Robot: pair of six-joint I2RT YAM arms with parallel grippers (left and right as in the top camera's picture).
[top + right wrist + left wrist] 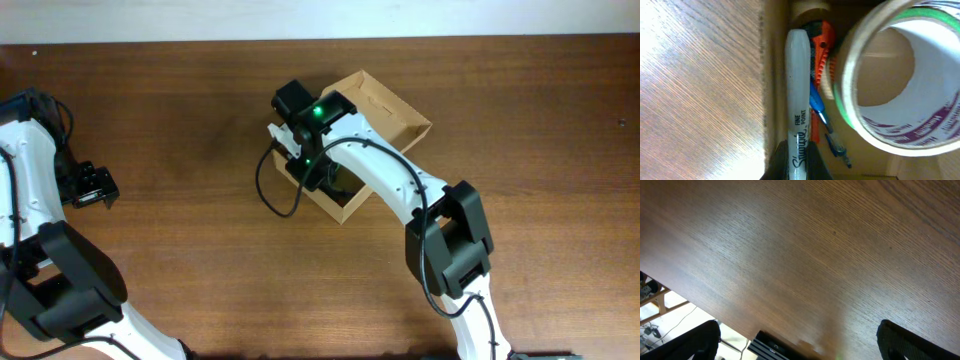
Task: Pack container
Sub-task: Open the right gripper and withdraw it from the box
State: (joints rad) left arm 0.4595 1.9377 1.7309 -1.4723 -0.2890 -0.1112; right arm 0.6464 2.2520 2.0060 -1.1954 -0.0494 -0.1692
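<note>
Occupying container (396, 104): marker (797, 90), tape roll (847, 64)

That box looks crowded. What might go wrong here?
The marker, held in the jaws, sits right beside the container wall and might catch on it when released. The tape roll fills much of the space, so the marker may end up perched on the orange cutter and blue pen.

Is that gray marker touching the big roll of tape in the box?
Apart. The right wrist view shows a gap between the marker and the tape roll, with an orange tool and a blue pen lying in it.
</note>
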